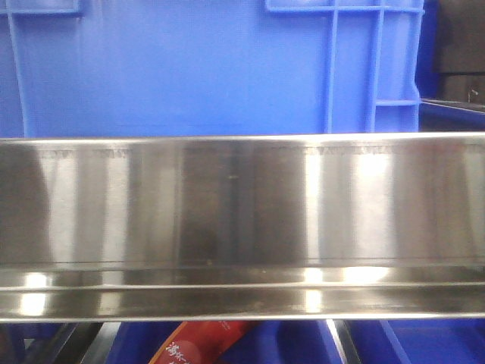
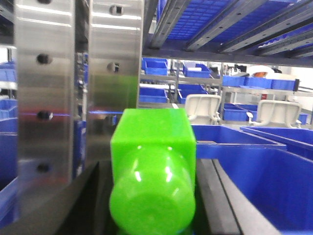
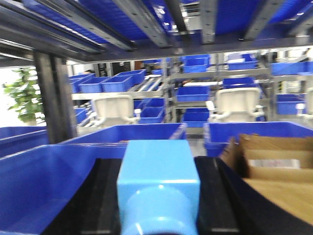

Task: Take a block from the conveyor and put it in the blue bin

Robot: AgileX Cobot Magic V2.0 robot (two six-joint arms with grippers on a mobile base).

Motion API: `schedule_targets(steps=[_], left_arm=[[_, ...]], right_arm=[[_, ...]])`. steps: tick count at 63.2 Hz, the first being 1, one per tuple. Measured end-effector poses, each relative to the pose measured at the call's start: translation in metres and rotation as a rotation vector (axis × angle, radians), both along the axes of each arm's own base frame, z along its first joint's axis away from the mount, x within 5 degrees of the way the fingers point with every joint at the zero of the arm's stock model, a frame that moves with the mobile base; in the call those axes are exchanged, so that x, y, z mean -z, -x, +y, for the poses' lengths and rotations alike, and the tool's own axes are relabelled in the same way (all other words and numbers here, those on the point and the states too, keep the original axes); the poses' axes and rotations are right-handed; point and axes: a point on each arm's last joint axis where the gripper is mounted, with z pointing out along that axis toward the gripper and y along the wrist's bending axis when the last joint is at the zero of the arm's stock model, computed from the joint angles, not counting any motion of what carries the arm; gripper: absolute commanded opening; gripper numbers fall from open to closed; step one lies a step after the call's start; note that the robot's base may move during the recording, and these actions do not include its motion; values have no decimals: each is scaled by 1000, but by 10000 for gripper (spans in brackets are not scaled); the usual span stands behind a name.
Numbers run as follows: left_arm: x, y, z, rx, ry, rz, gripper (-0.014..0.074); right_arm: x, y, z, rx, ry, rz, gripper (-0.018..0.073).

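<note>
Centrally, a green block (image 2: 152, 171) sits between the dark fingers (image 2: 217, 196) of the left gripper (image 2: 154, 161), spread to its width; clamping cannot be confirmed. Likewise a light-blue block (image 3: 159, 181) in the right gripper (image 3: 159, 161). The blue bin (image 1: 189, 68) fills the upper frame behind a steel rail (image 1: 242, 205).

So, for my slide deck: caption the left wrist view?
Green block fills the foreground, blue bin at right, steel uprights at left.

Metal shelving (image 3: 170, 88) holds small blue crates (image 3: 193, 93) — a leafy plant (image 3: 22, 95) stands backlit.
</note>
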Motion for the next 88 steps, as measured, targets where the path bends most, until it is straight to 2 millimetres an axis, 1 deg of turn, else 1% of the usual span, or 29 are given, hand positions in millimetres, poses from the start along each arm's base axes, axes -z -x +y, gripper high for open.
schedule_targets(steps=[5,7,13,14,19,24,26,30,36,43,45,48,53,55,58,59,61,63,64,66,71,73,76,78,81,85,87,88], left_arm=[[-13,-16,-2,13,1,36,-111],[-17,-27,-3,26,-1,65,-111],[-30,-52,-10,87,-19,117,-111],[-30,-59,-12,99,-24,134,-111],[-40,-78,-24,172,-46,158,-111],[-45,-97,-41,261,-59,186,-111],[-45,-105,-48,291,-67,204,-111],[-47,-114,-63,358,-79,221,-111],[-43,-130,-87,441,-93,254,-111],[-37,-147,-111,499,-101,263,-111],[-35,-152,-116,507,-95,258,-111],[-31,-159,-124,516,-91,261,-111],[-22,-169,-131,519,-91,280,-102],[-18,-173,-134,520,-96,294,-80],[-14,-178,-137,519,-98,311,-15],[-12,-179,-138,519,-99,316,23],[-9,-182,-140,519,-102,326,66],[-6,-185,-141,518,-105,336,148],[-5,-185,-142,518,-106,339,198],[-4,-186,-142,518,-105,343,265],[-3,-187,-143,519,-101,350,426],[-3,-187,-143,519,-99,349,475],[-3,-188,-143,519,-98,346,510],[-3,-188,-143,519,-97,347,521],[-3,-188,-143,519,-97,347,513],[-3,-188,-143,519,-96,346,468],[-4,-187,-143,519,-96,344,428],[-4,-187,-143,519,-96,344,390]], right_arm=[[-10,-13,6,-37,9,34,-162],[-14,-18,8,-51,12,44,-162],[-21,-42,20,-101,28,101,-162],[-20,-47,22,-105,32,114,-162],[-22,-69,37,-154,49,165,-162],[-24,-92,54,-204,67,208,-162],[-24,-99,61,-221,73,223,-162],[-22,-115,76,-257,91,258,-162],[-19,-139,99,-297,114,304,-162],[-17,-161,120,-323,152,325,-155],[-14,-167,126,-324,173,332,-138],[-12,-176,133,-328,192,337,-89],[-9,-187,142,-331,207,349,33],[-7,-192,145,-331,212,355,102],[-3,-196,147,-330,217,367,205],[-1,-197,148,-330,221,370,234],[0,-199,149,-330,223,375,288],[1,-200,150,-330,225,380,347],[1,-201,150,-330,225,380,368],[2,-201,151,-330,226,383,410],[3,-202,151,-331,229,388,454],[3,-202,151,-331,230,390,454],[4,-201,151,-332,231,394,453],[4,-201,151,-332,233,398,441],[4,-201,151,-333,235,403,409],[5,-200,150,-336,237,414,307],[4,-198,150,-339,232,421,227],[4,-198,149,-340,231,425,174]])
